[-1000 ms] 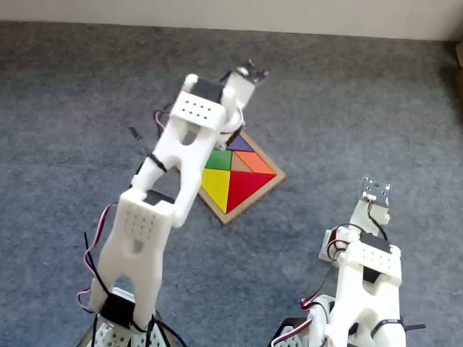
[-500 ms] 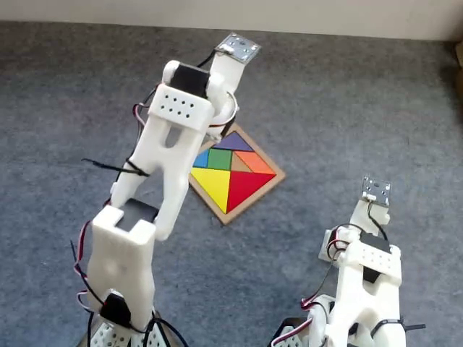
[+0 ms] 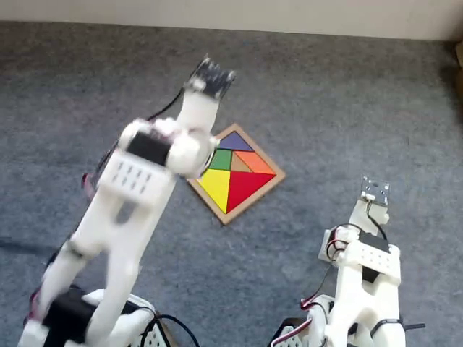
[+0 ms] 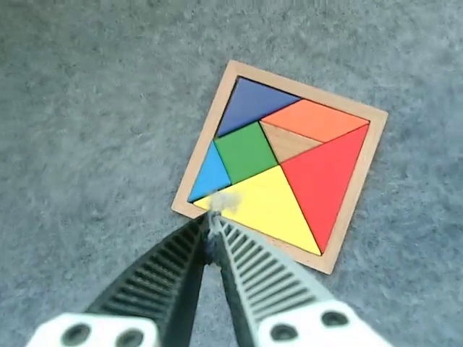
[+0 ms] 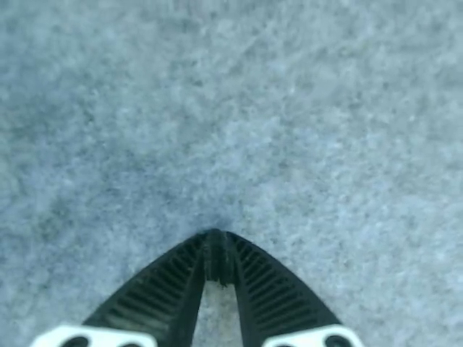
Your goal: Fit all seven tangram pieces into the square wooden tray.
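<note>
Here, tray holding 7 pieces, left gripper closed above.

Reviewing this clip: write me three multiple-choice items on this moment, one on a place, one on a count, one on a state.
1. Where is the green square?
A) outside the wooden tray
B) inside it
C) in a claw

2. How many tangram pieces lie in the tray?
A) five
B) six
C) seven

3. The left claw is:
A) shut, empty
B) open
C) shut on a piece

Answers: 1 B, it sits flush among the other pieces. 2 C, seven coloured pieces fill the tray. 3 A, its fingers meet with nothing between them.
</note>
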